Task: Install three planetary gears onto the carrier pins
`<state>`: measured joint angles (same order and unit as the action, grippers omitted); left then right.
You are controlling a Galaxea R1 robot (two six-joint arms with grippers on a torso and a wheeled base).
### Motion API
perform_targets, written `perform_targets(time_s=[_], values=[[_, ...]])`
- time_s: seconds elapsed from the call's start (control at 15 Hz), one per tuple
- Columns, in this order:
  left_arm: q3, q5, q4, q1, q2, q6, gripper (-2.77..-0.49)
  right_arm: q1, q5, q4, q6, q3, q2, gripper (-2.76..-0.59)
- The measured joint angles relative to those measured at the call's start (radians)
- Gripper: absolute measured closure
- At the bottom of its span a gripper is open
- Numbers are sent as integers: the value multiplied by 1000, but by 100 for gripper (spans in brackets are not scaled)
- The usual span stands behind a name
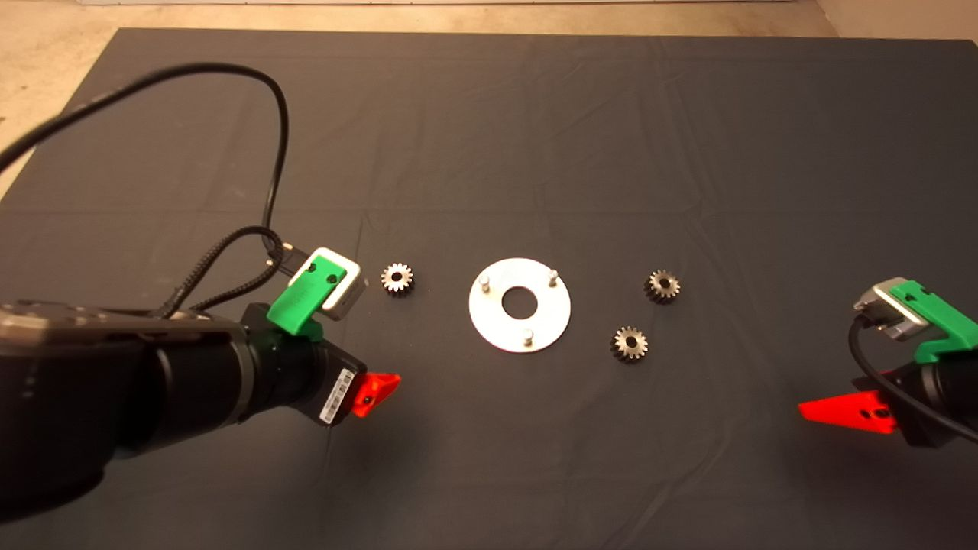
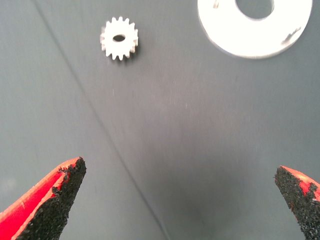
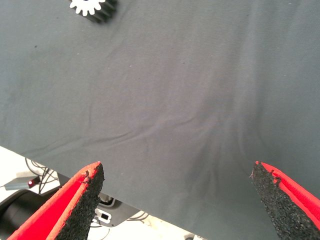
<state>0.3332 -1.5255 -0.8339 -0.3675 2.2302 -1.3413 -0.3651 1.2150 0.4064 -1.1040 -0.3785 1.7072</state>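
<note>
- A dark grey mat (image 1: 535, 137) is spread over the table, creased in faint lines; pale floor (image 1: 46, 46) is seen beyond its far edge and far-left corner.
- A flat round silver disc (image 1: 519, 305) with a central hole is laid at the mat's middle. Three carrier pins (image 1: 484, 282) are stood upright on it in a triangle, their axes vertical, all of them bare.
- The three planetary gears are laid flat on the mat, bores pointing up: one gear (image 1: 397, 278) just left of the disc, two on its right, the farther gear (image 1: 662, 286) and the nearer gear (image 1: 630, 344), close together.
- The left gripper (image 2: 175, 200) is held above the mat near the left gear, jaws spread wide and holding nothing.
- The right gripper (image 3: 177, 200) is kept at the lower right edge, well apart from the gears, jaws likewise wide apart and empty; floor clutter and cables are glimpsed past the mat's edge.
</note>
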Motion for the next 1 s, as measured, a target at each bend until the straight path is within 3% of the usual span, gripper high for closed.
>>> perform_targets(time_s=[0.13, 0.4, 0.53, 0.8, 1.0], values=[[6, 0, -40, 42, 0, 24, -277, 0, -1, 0, 4, 0, 0, -221], [46, -1, -147, 138, 3, 58, -277, 0, -8, 0, 19, 0, -1, -221], [75, 0, -177, 168, 8, 87, -277, 0, -8, 0, 26, 0, -1, -221], [108, 0, -198, 192, 16, 129, -277, 0, -11, 0, 45, 0, -11, -221], [166, 0, -210, 198, 46, 182, -277, 0, -11, -1, 61, 0, -38, -221]])
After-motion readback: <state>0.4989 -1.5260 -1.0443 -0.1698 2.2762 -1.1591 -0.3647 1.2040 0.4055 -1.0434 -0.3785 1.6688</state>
